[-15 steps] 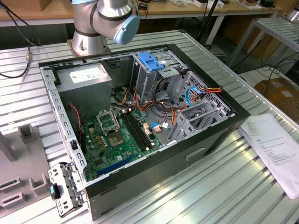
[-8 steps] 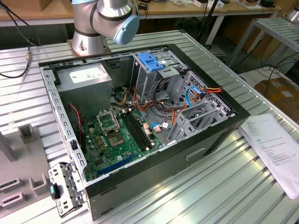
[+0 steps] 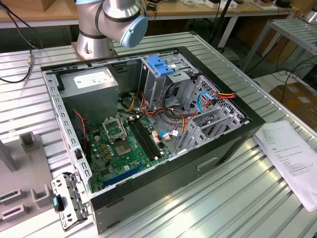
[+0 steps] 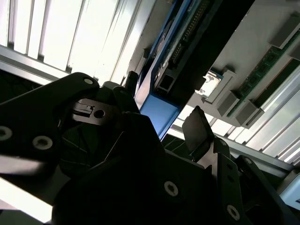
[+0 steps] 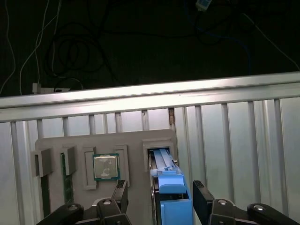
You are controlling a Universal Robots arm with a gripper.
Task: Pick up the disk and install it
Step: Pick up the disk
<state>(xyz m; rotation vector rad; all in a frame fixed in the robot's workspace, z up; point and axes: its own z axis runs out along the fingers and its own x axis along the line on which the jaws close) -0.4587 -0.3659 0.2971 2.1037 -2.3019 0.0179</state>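
Ribbed aluminium tabletop (image 5: 243,140) below, dark floor and loose cables beyond its edge. Upright in a slot of the grey holder tray (image 5: 136,140), edge-on in the first wrist view: the disk (image 5: 169,187), bright blue carrier rail uppermost, not yet lifted. Astride it, the gripper (image 5: 160,186), spread apart. One black finger (image 5: 201,199) just beside the blue rail, the other off the opposite side with a strip of tray showing between. Same straddle in the second wrist view, the disk's blue end between two dark pads (image 4: 199,131). Next pocket along on the tray, a processor chip (image 5: 106,167) lying flat. Elsewhere on the table, in the exterior view, an open computer case (image 3: 198,166) on its side, motherboard (image 3: 119,148) exposed. Inside, a grey drive cage (image 3: 166,91) with a blue latch (image 3: 159,65) on top. Behind the case, the arm base (image 3: 114,22). Toward the exterior view's right, a printed sheet (image 3: 292,153).
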